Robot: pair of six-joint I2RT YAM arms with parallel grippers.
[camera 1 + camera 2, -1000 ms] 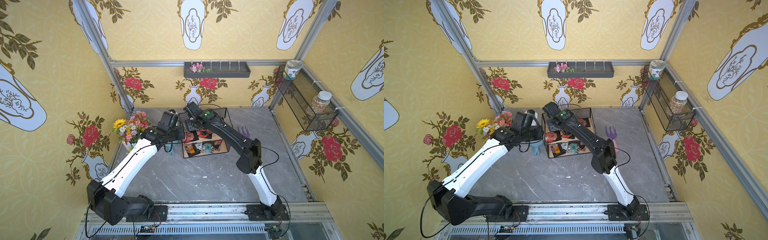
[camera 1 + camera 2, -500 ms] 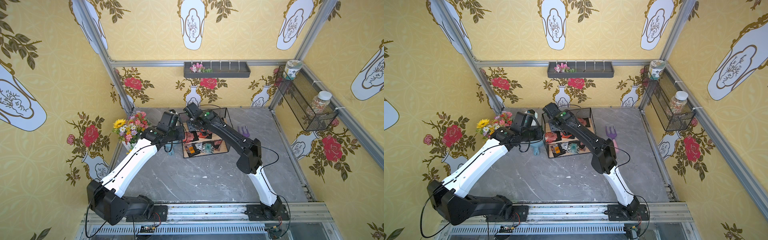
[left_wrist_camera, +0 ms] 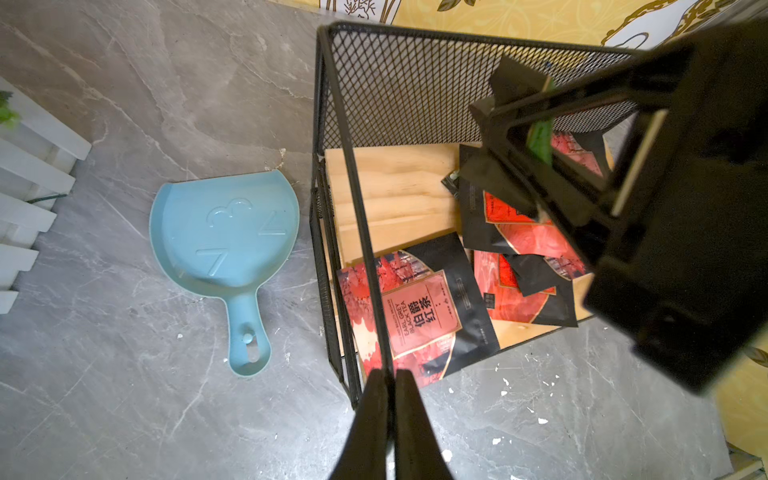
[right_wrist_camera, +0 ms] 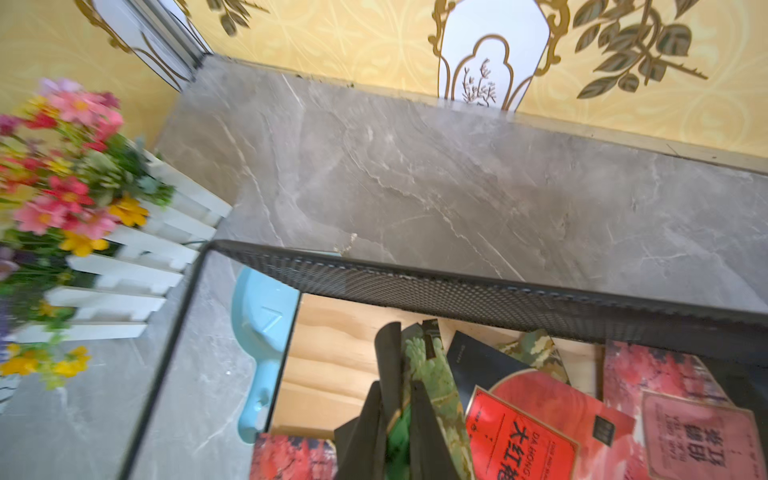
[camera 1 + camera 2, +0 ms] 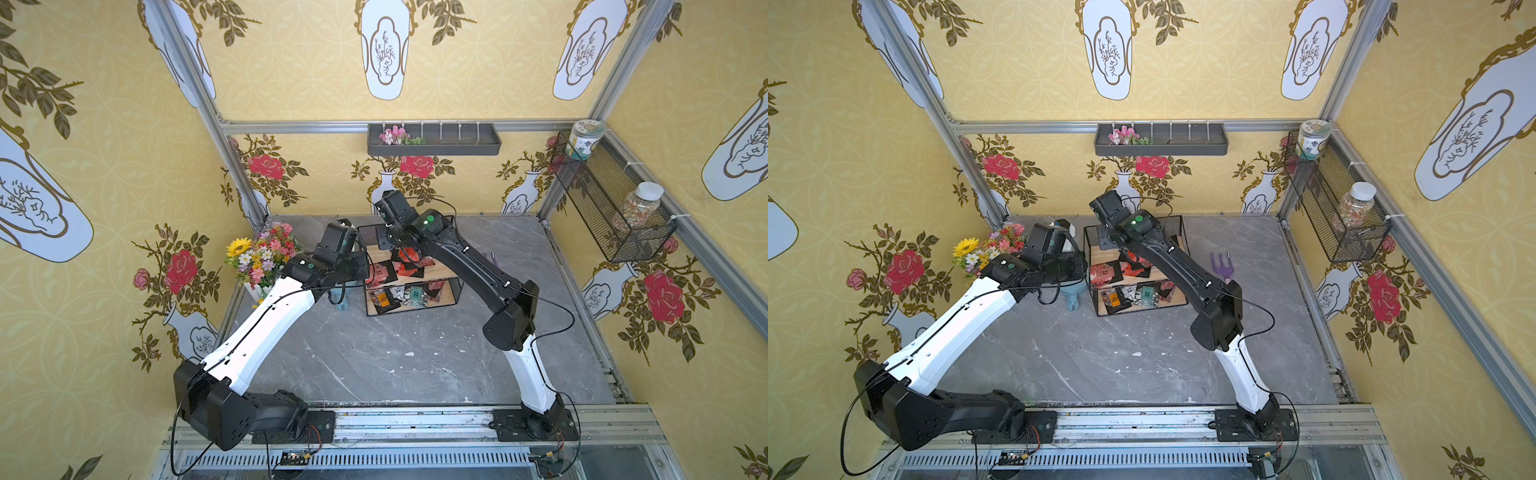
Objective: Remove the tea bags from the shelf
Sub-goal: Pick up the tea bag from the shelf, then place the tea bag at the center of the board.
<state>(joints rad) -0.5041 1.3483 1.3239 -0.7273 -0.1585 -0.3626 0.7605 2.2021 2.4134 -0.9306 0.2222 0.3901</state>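
Looked down in both top views on the shelf [image 5: 375, 252], tea bags [image 5: 415, 296] flat over both boards, nearest the right arm [image 5: 469, 266]. Caught from the left wrist the left gripper [image 3: 390, 374] clenched on the shelf's wire. Found from the right wrist the right gripper [image 4: 397, 388] pinching a green tea bag [image 4: 398, 436] on edge, red tea bags [image 4: 536, 428] flat beside.

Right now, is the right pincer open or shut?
Shut: the right pincer clamps a green tea bag between its fingers, over the shelf.
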